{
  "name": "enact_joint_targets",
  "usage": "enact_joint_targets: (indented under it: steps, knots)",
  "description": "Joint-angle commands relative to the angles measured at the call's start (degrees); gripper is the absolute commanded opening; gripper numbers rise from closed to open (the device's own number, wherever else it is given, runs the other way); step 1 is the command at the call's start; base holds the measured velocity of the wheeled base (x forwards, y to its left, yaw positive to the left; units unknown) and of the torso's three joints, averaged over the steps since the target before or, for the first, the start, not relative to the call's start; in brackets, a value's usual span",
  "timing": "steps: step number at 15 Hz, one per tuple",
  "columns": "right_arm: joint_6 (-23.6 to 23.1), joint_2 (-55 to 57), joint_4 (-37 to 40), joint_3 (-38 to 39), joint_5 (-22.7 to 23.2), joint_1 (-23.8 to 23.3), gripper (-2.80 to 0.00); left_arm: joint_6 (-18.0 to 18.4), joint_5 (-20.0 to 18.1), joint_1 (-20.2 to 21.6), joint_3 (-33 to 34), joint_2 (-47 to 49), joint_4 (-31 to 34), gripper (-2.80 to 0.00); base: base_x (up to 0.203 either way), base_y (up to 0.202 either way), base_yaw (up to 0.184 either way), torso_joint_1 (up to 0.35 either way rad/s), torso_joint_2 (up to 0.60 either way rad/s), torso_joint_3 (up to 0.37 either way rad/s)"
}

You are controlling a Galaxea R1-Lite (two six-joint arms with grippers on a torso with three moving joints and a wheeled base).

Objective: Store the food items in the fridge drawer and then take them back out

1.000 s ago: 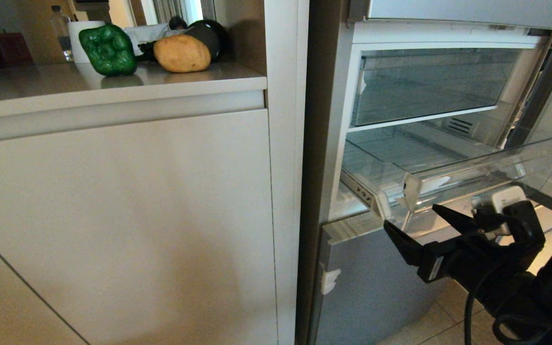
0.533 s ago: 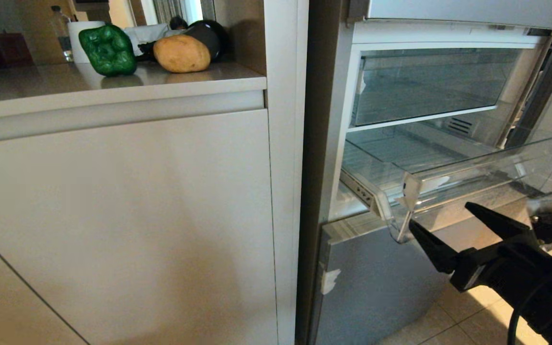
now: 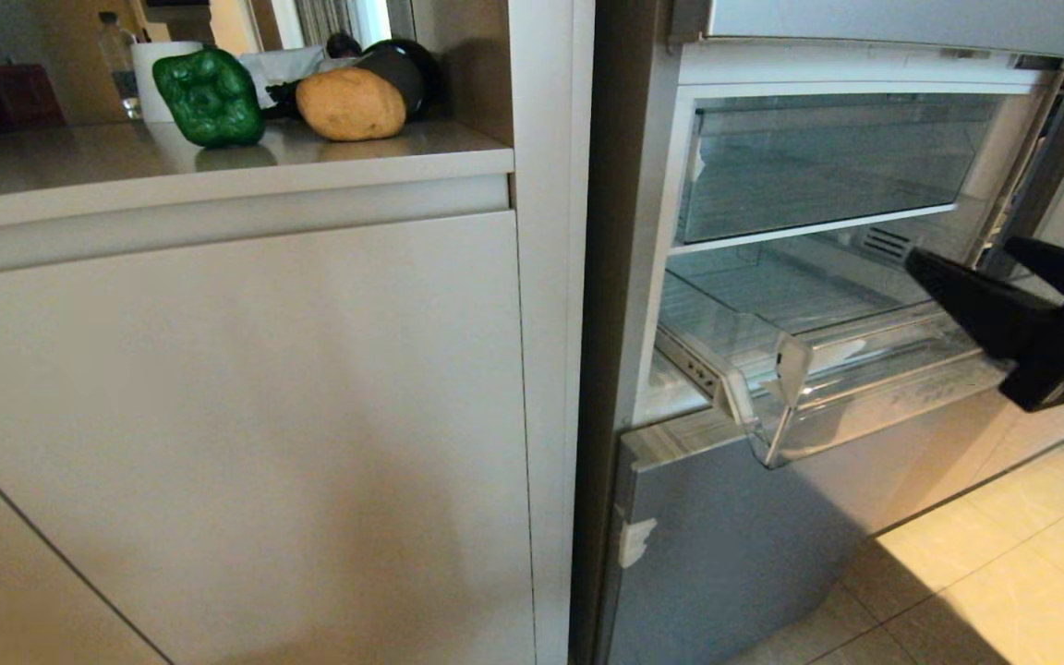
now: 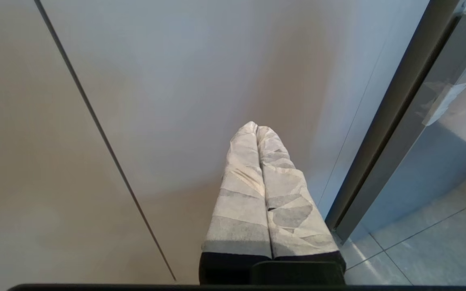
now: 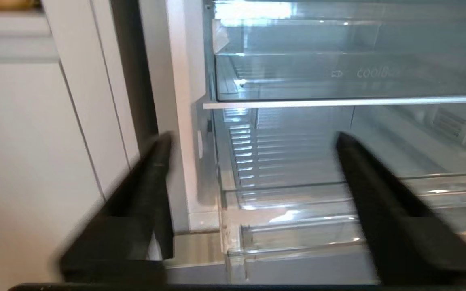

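Pepper (image 3: 209, 97) and potato (image 3: 351, 103): side by side on counter (image 3: 79, 162). Drawer (image 3: 864, 365): pulled out, nothing inside. Right gripper (image 3: 980, 263): fingers spread, empty, above drawer's right end. Left gripper (image 4: 257, 128): fingers pressed together, facing cabinet (image 4: 168, 81).

1. The green bell pepper (image 3: 209, 97) sat glossy and lumpy on the countertop (image 3: 79, 162), upright near its front edge.
2. The tan potato (image 3: 351, 103) lay on its side just right of the pepper, not touching it.
3. The clear fridge drawer (image 3: 864, 369) stood pulled out below the upper drawer (image 3: 828, 166), ribbed bottom bare, curved front lip forward.
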Motion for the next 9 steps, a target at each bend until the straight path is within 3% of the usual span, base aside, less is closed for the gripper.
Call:
enact_joint_targets:
  steps: [1, 4, 6, 9]
  knots:
    - [5.95, -2.00, 24.55, -12.10, 1.11, -3.65, -2.80, 0.00, 0.03, 0.02, 0.00, 0.06, 0.02, -2.80, 0.000, 0.000, 0.000, 0.000, 0.00, 0.000]
    - [11.88, 2.48, 40.93, -23.40, 6.24, -12.83, -2.80, 0.02, 0.03, 0.02, 0.00, 0.00, 0.02, -2.80, 0.000, 0.000, 0.000, 0.000, 0.00, 0.000]
    - [12.87, 9.22, 43.74, -27.78, 10.67, -19.81, -2.80, -0.07, 0.03, 0.02, 0.00, 0.00, 0.02, -2.80, 0.000, 0.000, 0.000, 0.000, 0.00, 0.000]
    - [13.30, 19.59, 45.90, -34.22, 16.41, -25.50, -2.80, 0.02, 0.03, 0.02, 0.00, 0.00, 0.02, -2.80, 0.000, 0.000, 0.000, 0.000, 0.00, 0.000]
